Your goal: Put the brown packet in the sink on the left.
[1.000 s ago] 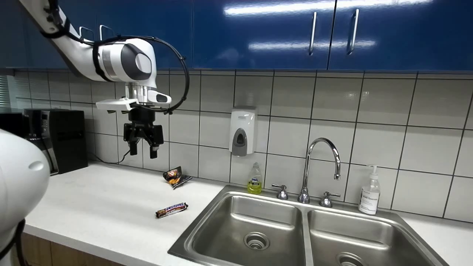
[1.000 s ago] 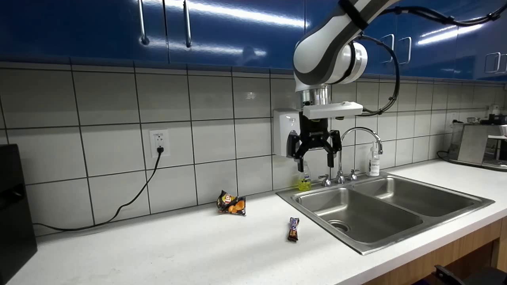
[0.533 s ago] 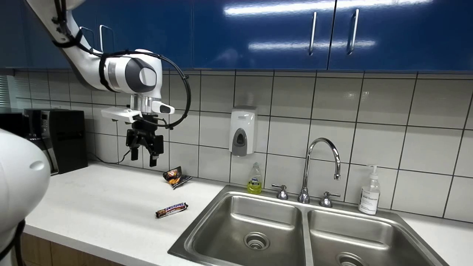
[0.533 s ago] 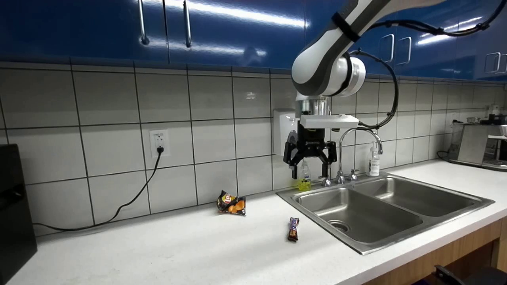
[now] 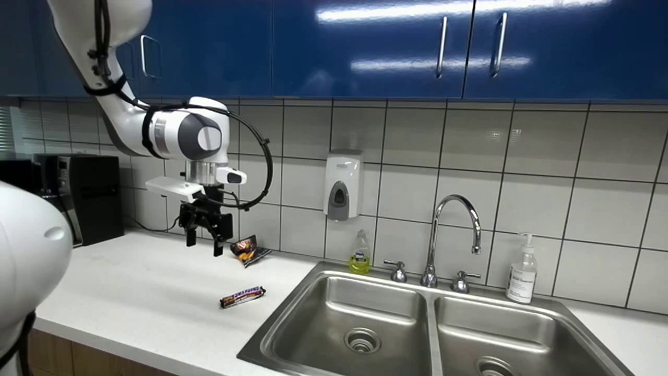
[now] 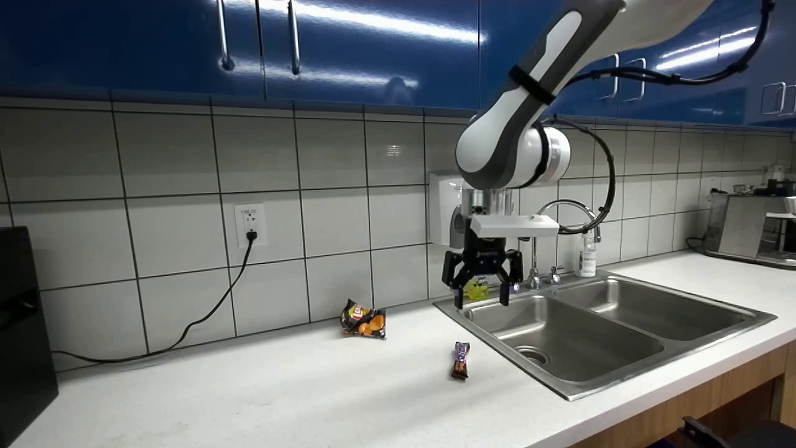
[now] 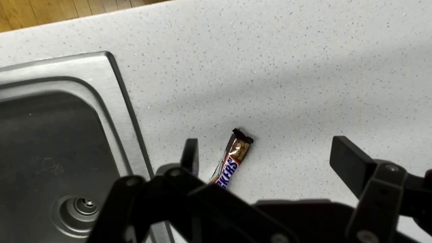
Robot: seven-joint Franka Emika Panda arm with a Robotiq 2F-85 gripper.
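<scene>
Though partly visible, brown packet [image 7: 233, 160] behind pincer [image 7: 266, 153].

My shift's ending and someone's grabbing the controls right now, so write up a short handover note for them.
Gripper: open, holding nothing, above the counter.
Snickers bar, presumably the brown packet: lying on the counter, beside the left sink basin, not in it.
Done: nothing grasped or placed yet.
Still to do: lower, grasp the bar, carry it over, release it in that basin.
Chip bag: also on the counter, apparently not part of the job.
</scene>
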